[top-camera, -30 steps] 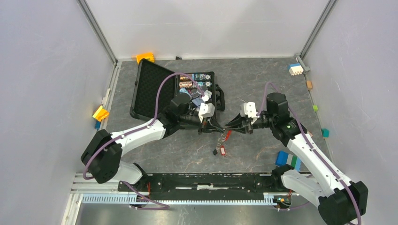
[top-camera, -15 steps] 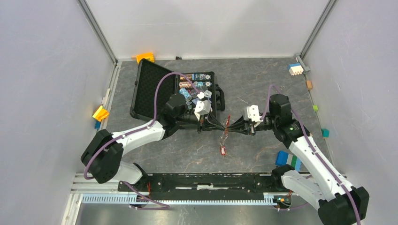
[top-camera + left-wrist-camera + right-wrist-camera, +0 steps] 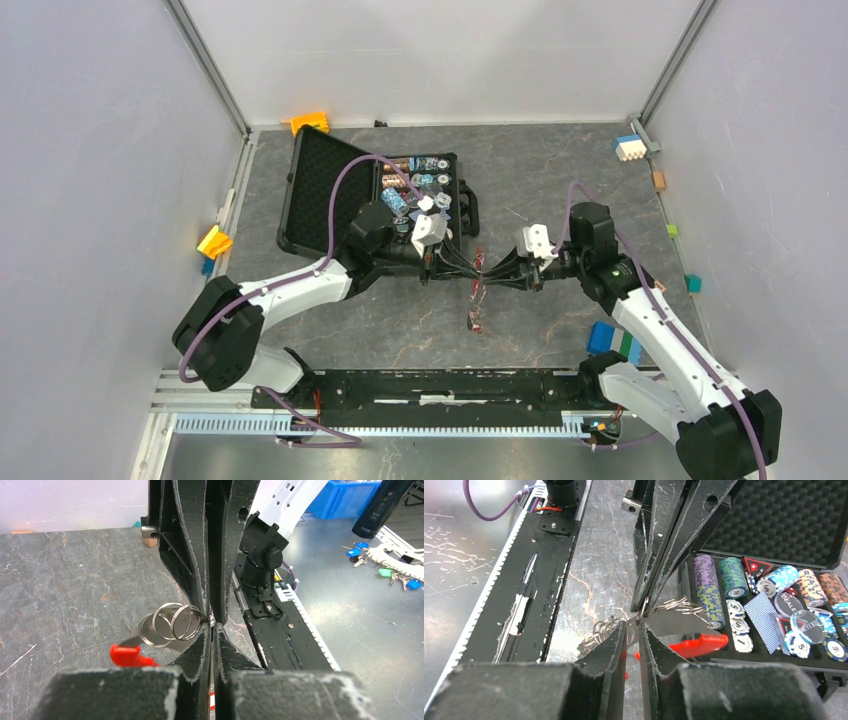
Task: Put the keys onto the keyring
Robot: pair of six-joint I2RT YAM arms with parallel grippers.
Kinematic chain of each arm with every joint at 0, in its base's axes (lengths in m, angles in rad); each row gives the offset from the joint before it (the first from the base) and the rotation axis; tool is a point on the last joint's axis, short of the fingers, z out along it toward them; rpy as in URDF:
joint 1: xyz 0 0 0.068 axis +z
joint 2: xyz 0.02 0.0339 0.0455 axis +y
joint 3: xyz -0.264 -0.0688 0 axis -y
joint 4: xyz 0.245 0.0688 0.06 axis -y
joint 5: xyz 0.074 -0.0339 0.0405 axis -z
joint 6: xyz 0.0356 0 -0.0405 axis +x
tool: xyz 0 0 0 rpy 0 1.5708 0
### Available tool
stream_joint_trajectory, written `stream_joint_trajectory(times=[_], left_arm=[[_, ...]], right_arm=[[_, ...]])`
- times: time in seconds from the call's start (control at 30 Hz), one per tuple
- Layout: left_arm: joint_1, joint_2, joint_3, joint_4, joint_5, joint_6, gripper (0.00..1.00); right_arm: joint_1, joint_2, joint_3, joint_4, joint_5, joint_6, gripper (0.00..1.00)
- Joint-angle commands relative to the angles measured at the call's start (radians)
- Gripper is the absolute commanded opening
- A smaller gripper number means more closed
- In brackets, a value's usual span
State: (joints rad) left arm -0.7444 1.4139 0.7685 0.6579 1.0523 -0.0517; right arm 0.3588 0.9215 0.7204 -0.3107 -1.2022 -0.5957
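My left gripper (image 3: 212, 624) and right gripper (image 3: 635, 626) meet tip to tip above the table's middle. The left one (image 3: 468, 266) is shut on the wire of the keyring (image 3: 170, 625), a bunch of thin silvery loops (image 3: 674, 603). The keyring's chain (image 3: 476, 296) hangs down to its red tag (image 3: 473, 322) above the table. The right gripper (image 3: 492, 274) is closed to a narrow gap at the ring, on the blade of the red-headed key (image 3: 700, 644). That key (image 3: 127, 655) sticks out on the far side of the ring (image 3: 479, 254).
An open black case of poker chips (image 3: 420, 185) with its foam lid (image 3: 318, 190) lies just behind the left gripper. Small coloured blocks sit at the edges: orange (image 3: 310, 122), yellow (image 3: 214, 241), blue-green (image 3: 612, 340). The black rail (image 3: 440, 385) runs along the near edge.
The red key has swung from the near side of the grippers' meeting point to its far side. The two tips have drawn closer together. The chain still hangs above the table.
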Motion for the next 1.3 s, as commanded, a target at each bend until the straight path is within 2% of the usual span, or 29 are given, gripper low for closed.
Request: stream_joint_trajectory(times=[0.0,0.5,0.67,0.77,0.83,0.9,1.0,1.07,1.2,1.27], left_arm=[[0.007,0.005,0.008,0.084,0.002,-0.041,0.02],[0.007,0.013,0.002,0.092,0.005,-0.048,0.02],[0.007,0.016,0.001,0.094,0.002,-0.047,0.02],[0.007,0.017,0.002,0.096,0.002,-0.052,0.02],[0.006,0.018,0.003,0.096,0.002,-0.053,0.02],[0.007,0.017,0.007,0.075,0.0,-0.045,0.09],[0.007,-0.004,0.038,-0.062,-0.002,0.066,0.27],[0.009,-0.028,0.074,-0.245,-0.023,0.199,0.35],[0.007,-0.049,0.182,-0.581,-0.076,0.474,0.43],[0.007,-0.042,0.228,-0.7,-0.098,0.556,0.44]], right_arm=[[-0.003,0.02,-0.014,0.086,-0.049,0.068,0.2],[-0.004,0.026,-0.012,0.156,-0.024,0.136,0.15],[-0.004,0.032,-0.019,0.198,-0.001,0.183,0.11],[-0.003,0.033,-0.021,0.21,0.017,0.191,0.01],[-0.003,0.032,-0.013,0.203,0.051,0.186,0.0],[-0.002,0.036,0.023,0.138,0.098,0.135,0.0],[0.01,0.053,0.114,-0.026,0.19,0.025,0.0],[0.03,0.065,0.169,-0.122,0.252,-0.034,0.0],[0.081,0.082,0.237,-0.253,0.386,-0.098,0.0],[0.099,0.098,0.262,-0.295,0.427,-0.11,0.0]])
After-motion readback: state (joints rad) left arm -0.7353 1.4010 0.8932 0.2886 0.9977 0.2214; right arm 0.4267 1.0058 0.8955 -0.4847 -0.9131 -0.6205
